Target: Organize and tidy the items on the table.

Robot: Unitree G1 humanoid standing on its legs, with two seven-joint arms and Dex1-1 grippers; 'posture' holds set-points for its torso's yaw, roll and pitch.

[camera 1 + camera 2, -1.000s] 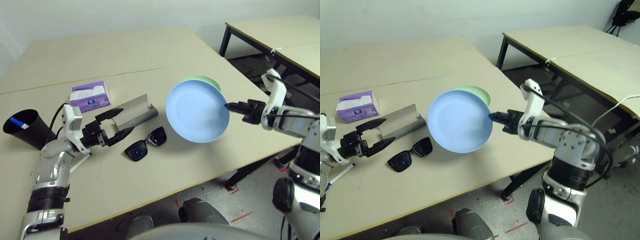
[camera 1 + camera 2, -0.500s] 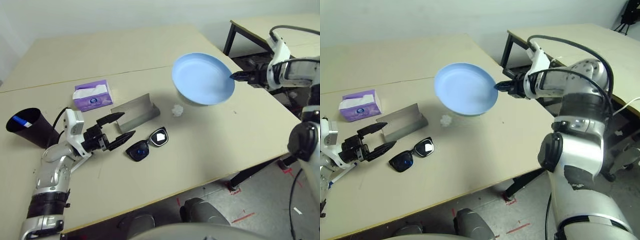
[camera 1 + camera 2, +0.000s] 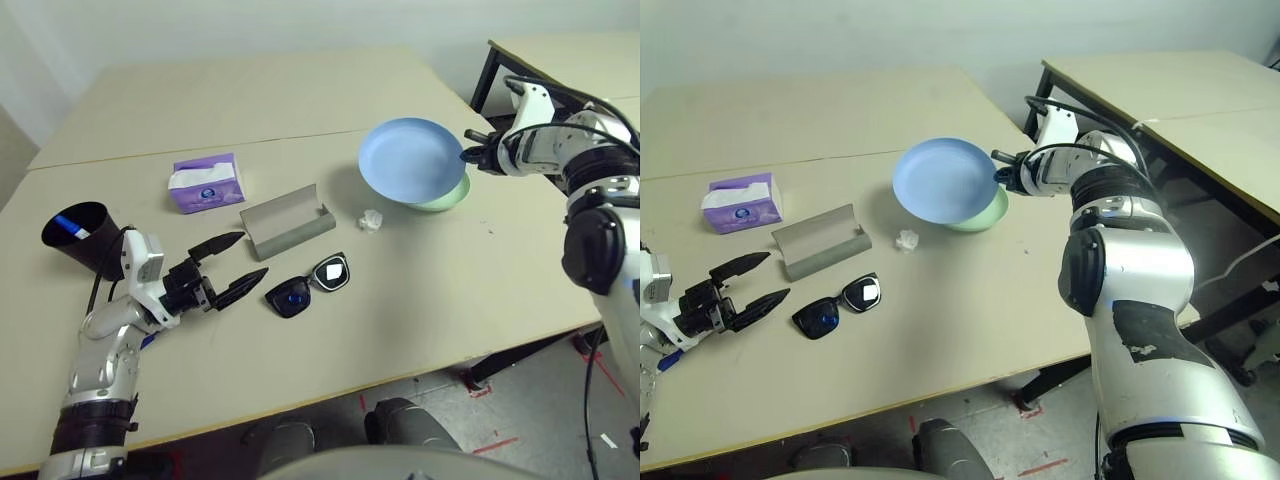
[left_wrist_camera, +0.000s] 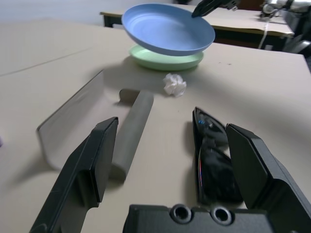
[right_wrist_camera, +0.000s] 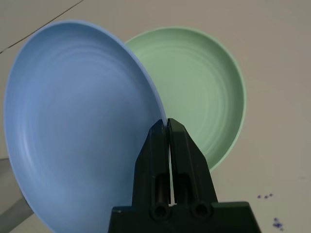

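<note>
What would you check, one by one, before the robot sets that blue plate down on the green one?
1. Grip on the blue plate: ok. The right gripper has its jaws shut on the plate's rim.
2. Green plate free to receive it: ok. Nothing lies in it.
3. Blue plate lined up over the green one: not ok. It hangs tilted and offset, covering only part of it.
4. Paper ball out of the way: ok. It lies on the table beside the plates, apart from them.
5. Left gripper clear: ok. It is open, near the sunglasses and the glasses case, away from the plates.
</note>
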